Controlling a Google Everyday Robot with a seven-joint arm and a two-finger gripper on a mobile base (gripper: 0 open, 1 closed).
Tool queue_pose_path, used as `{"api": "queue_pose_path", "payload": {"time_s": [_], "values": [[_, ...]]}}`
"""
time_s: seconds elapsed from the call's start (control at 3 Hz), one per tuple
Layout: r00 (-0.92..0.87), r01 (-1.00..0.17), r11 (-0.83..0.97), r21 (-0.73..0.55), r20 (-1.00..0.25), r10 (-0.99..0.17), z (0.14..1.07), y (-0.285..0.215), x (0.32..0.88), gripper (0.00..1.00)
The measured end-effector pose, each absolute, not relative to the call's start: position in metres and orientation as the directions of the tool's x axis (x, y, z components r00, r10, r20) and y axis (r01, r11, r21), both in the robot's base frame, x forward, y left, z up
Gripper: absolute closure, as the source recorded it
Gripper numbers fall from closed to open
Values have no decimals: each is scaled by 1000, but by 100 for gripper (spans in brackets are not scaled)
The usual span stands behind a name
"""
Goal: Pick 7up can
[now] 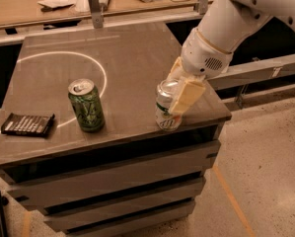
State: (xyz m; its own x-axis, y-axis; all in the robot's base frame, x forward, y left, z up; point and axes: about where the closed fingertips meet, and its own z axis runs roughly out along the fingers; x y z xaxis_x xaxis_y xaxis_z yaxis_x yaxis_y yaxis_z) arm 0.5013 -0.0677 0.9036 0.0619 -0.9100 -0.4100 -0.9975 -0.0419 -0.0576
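Currently gripping: gripper [176,95], jaws clasping 7up can [163,101].
Location: can is sitting beside cabinet top's [112,58] front edge.
Risk: can slipping sideways, toppling over edge if the hold is shallow.

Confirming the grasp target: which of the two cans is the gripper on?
The silver-white 7up can at the table's right front edge, between the gripper's fingers; the green can stands free.

The gripper [172,98] is placed at the tabletop's [137,58] front right corner, its fingers clasped around the 7up can [162,110]. Bare surface is left between it and the green can [88,105]. A black packet [27,124] lies well apart, at the left edge.
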Motion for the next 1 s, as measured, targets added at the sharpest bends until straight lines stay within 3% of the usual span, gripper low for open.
{"api": "queue_pose_path", "payload": {"time_s": [0.33, 1.0], "values": [[51, -999, -40, -33, -459, -887, 908, -80, 509, 100], [59, -995, 1, -96, -618, -784, 967, -88, 562, 100]]}}
